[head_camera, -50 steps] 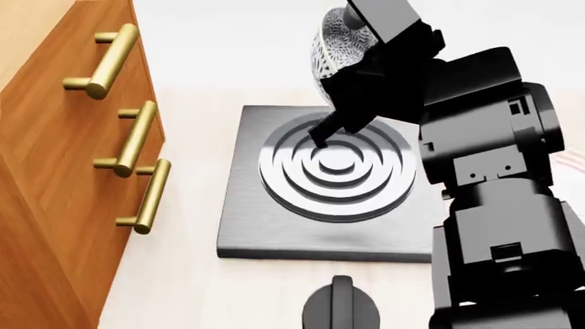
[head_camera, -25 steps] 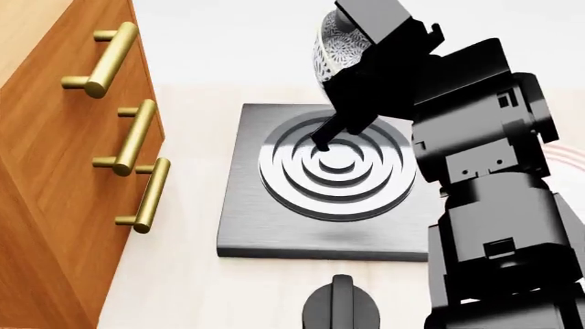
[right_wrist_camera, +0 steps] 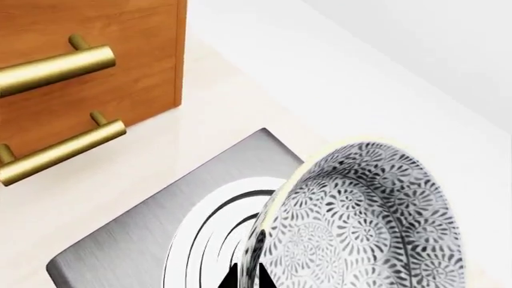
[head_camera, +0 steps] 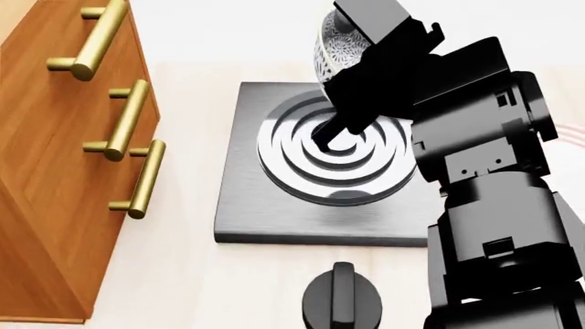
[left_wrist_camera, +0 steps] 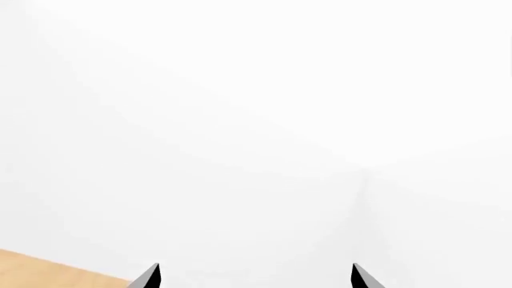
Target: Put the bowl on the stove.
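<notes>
— Where is the right end effector (head_camera: 352,75), and what has it got?
— It hangs above the stove (head_camera: 274,205), clamped on the rim of the bowl (head_camera: 336,46). In the right wrist view the bowl (right_wrist_camera: 360,222) is tipped on edge, its patterned inside facing the camera, with one dark fingertip (right_wrist_camera: 240,277) pressed against the rim.

— So the bowl is off the stove?
— Yes. It is held in the air over the far part of the slab, above the ringed burner (head_camera: 333,154); the head view shows the end effector's black finger over the rings.

— And the left end effector (left_wrist_camera: 254,277)?
— Only two black tips show in its wrist view, standing well apart, facing a blank white wall.

— What surrounds the stove?
— It lies on the pale worktop (head_camera: 183,274). A wooden cabinet (head_camera: 46,171) with brass handles (head_camera: 128,120) stands to its left, and a black knob (head_camera: 341,298) sits near its front edge.
</notes>
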